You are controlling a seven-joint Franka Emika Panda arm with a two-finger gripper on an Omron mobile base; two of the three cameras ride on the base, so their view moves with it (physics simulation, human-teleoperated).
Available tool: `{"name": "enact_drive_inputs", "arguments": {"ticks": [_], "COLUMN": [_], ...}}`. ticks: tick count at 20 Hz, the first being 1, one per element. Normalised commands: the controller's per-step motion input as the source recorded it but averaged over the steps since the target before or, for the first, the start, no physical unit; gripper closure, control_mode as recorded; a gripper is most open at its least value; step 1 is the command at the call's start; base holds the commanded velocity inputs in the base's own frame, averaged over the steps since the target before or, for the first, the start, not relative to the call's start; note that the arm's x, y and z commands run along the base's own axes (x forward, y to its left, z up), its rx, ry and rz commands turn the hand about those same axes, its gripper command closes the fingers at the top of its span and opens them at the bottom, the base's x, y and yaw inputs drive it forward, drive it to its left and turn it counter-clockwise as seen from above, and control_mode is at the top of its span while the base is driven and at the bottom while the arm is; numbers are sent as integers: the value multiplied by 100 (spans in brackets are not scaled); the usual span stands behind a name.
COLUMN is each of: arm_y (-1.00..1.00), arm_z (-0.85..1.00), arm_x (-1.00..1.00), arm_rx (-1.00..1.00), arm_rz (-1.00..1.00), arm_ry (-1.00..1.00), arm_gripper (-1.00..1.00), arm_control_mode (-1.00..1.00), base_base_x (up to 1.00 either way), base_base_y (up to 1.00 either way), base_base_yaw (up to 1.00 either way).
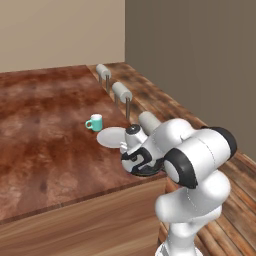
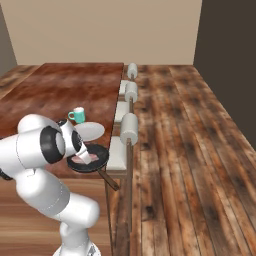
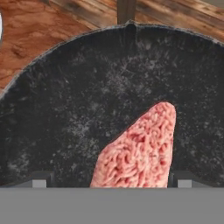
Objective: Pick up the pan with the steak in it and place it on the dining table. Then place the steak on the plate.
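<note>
The black pan (image 2: 101,152) rests at the near right corner of the dining table (image 1: 40,140). Its wooden handle (image 2: 109,180) sticks out past the table's edge. The pinkish steak (image 3: 140,148) lies in the pan (image 3: 87,87), slightly off its middle. My gripper (image 3: 113,180) hangs low over the pan, open, with a fingertip on either side of the steak and a gap to each. My hand hides most of the pan (image 1: 148,172) in the left base view. The white plate (image 1: 111,136) sits on the table just beyond the pan, bare.
A teal mug (image 1: 95,122) stands just behind the plate (image 2: 90,131). Grey padded stools (image 2: 129,127) line the table's right side, close to the pan's handle. Beyond them is plank floor (image 2: 190,150), then walls.
</note>
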Motion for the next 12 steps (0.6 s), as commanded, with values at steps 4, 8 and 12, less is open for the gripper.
{"name": "enact_drive_inputs", "arguments": {"ticks": [4, 8, 12], "arm_y": [0, 0, 0], "arm_z": [-2, -30, -37], "arm_x": [0, -1, -3], "arm_rx": [0, -4, -4], "arm_rz": [0, 0, 0], "arm_ry": [0, 8, 8], "arm_gripper": [-100, -100, -100], "arm_control_mode": [-100, -100, -100], "base_base_x": [0, 0, 0], "base_base_y": [0, 0, 0], "base_base_yaw": [0, 0, 0]}}
